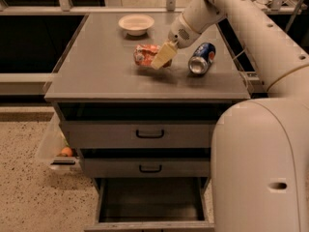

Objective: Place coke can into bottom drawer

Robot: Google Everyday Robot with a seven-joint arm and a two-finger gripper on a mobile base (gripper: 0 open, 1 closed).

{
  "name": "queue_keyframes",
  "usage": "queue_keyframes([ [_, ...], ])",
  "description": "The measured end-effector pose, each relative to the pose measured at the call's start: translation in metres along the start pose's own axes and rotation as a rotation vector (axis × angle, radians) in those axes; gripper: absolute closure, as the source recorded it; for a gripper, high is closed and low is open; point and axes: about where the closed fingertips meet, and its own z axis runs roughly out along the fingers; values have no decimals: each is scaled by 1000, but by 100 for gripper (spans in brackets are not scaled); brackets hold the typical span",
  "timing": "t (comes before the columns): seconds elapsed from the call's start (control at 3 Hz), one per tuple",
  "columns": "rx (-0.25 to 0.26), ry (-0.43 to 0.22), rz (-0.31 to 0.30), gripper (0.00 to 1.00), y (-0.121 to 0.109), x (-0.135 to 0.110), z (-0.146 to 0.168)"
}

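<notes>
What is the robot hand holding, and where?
The gripper holds the right end of the dented red-orange soda can over the grey cabinet top.
</notes>
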Motion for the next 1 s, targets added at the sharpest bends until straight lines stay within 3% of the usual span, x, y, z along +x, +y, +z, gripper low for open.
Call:
queue_keyframes([
  [0.33, -7, 5, 35, 100, 25, 7, -38],
  [0.67, 6, 12, 140, 100, 74, 30, -87],
  [1.0, -14, 40, 230, 100, 122, 61, -105],
])
